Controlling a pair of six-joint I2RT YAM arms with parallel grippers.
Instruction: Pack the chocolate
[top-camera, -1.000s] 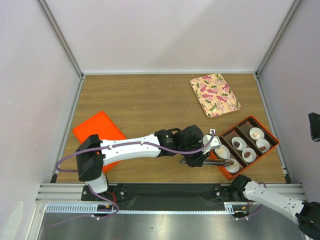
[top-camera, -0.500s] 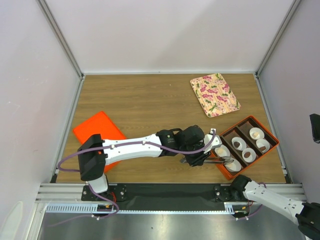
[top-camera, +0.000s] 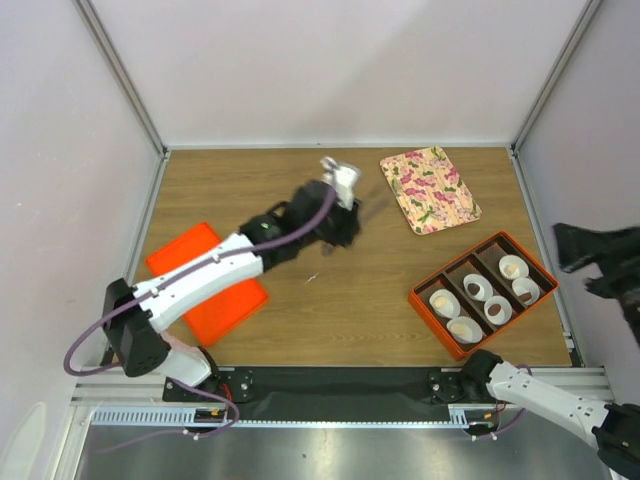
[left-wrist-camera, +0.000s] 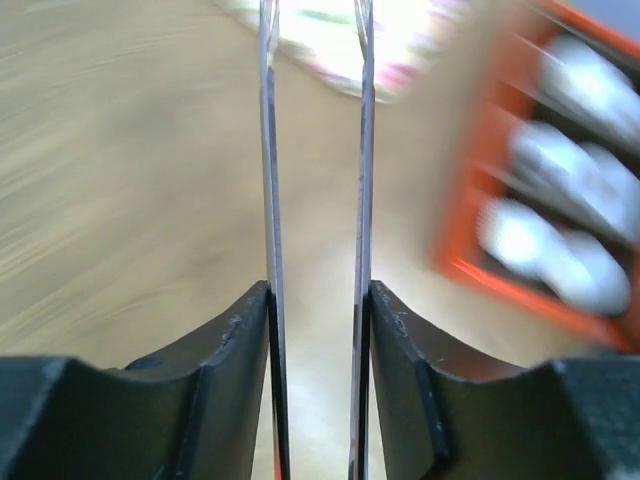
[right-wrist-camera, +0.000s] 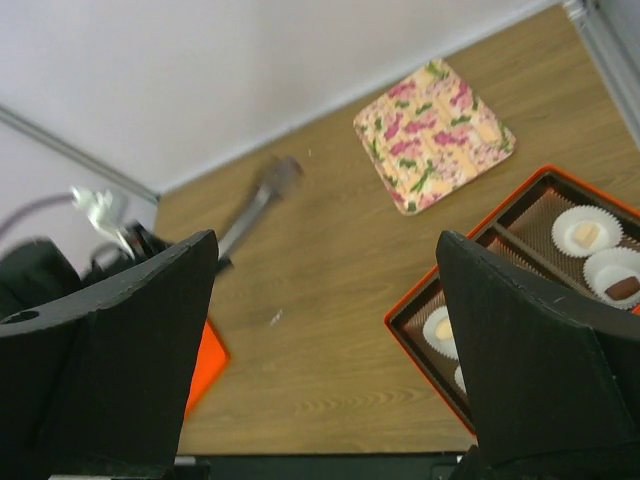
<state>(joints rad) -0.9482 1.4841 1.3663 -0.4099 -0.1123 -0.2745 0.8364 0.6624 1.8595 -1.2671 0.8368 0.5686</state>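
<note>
The orange box at the front right holds several white paper cups. Dark brown chocolate pieces lie in some cups, cream-coloured pieces in others; one chocolate shows in the right wrist view. My left gripper is raised over the back middle of the table, far from the box. It is shut on metal tongs, whose two blades stand apart with nothing between them. The tongs show blurred in the right wrist view. My right gripper is wide open and empty, high above the table by the right edge.
A floral tray lies at the back right. An orange lid lies at the front left under the left arm. A small pale speck lies on the wood mid-table. Walls close in three sides.
My left arm has swung away from the box, up and left to the back middle, tongs still in hand. My right gripper has moved further into view at the right edge.
</note>
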